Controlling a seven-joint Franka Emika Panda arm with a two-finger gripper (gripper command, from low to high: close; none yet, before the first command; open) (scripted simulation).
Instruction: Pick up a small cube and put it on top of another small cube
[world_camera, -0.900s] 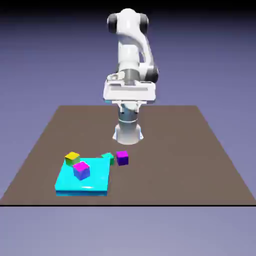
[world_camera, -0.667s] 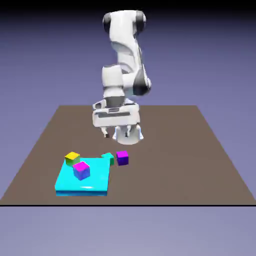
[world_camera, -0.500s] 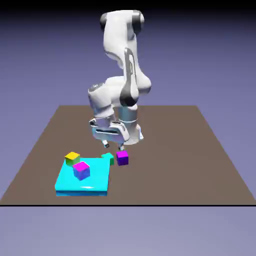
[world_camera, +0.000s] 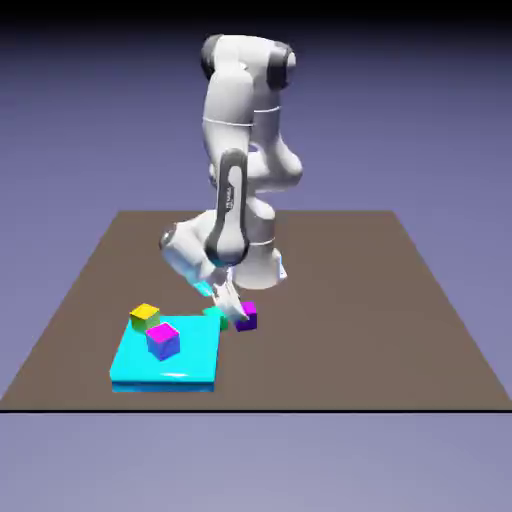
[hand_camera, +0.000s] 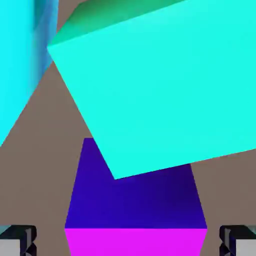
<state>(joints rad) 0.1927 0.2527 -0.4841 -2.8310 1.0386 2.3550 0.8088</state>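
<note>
Now the small cube (hand_camera: 135, 220) sits between the open end effector's (hand_camera: 128, 242) fingertips.

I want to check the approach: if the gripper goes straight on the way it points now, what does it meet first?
Most likely the tiny cube with magenta top and dark purple sides: it sits between the gripper fingertips, seemingly untouched. A small teal cube lies just beyond; depth is unclear.

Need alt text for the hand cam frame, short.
Close-up from the hand camera: a small cube with a magenta top and dark purple side sits low in the middle, between the two grey fingertips of the open gripper. A turquoise cube overlaps it and fills most of the upper frame, with a cyan slab at the left edge over the brown table.
</note>
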